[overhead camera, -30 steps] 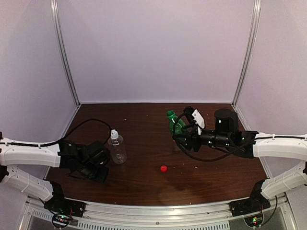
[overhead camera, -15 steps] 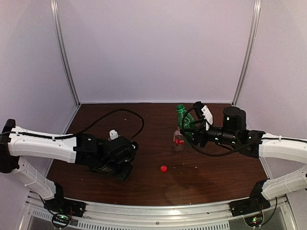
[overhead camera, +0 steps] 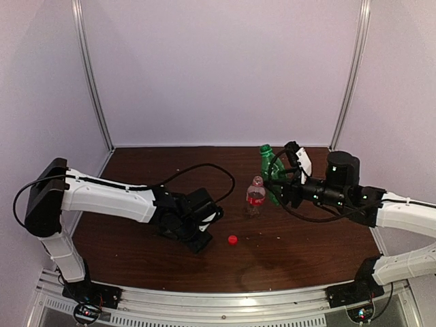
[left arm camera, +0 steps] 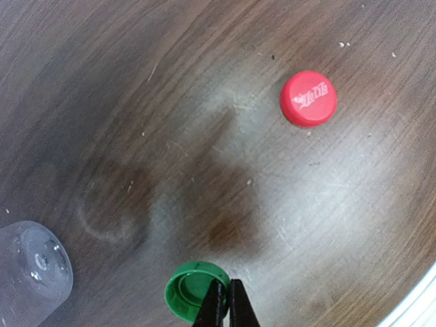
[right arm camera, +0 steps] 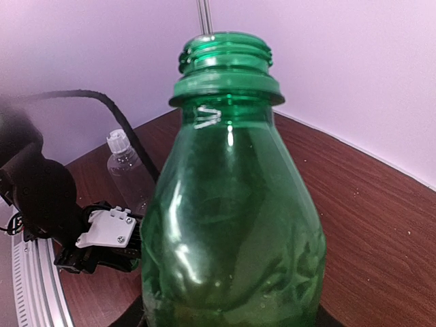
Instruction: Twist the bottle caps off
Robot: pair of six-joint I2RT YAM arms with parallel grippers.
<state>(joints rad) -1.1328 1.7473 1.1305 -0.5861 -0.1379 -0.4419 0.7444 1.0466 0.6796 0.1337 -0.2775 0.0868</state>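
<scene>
My left gripper [left arm camera: 228,308] is shut on the rim of the green cap [left arm camera: 191,289] and holds it just over the table; it is hidden in the top view [overhead camera: 204,237]. The red cap [left arm camera: 308,99] lies loose on the table [overhead camera: 233,239], just ahead of it. My right gripper [overhead camera: 278,187] holds the lower body of the green bottle [overhead camera: 268,163], which is upright with a bare threaded neck [right arm camera: 225,54]. The red-label clear bottle [overhead camera: 255,196] stands left of it. The wider clear bottle [right arm camera: 126,170] keeps its white cap [right arm camera: 117,139].
A clear plastic bottle part [left arm camera: 30,272] sits at the lower left edge of the left wrist view. The left arm's black cable [overhead camera: 204,170] loops over the table [overhead camera: 306,238]. White walls close in the back and sides.
My left arm has swung right across the table with the green cap, ending beside the red cap and covering the wider clear bottle. My right gripper carried the green bottle rightward, uncovering the red-label bottle.
</scene>
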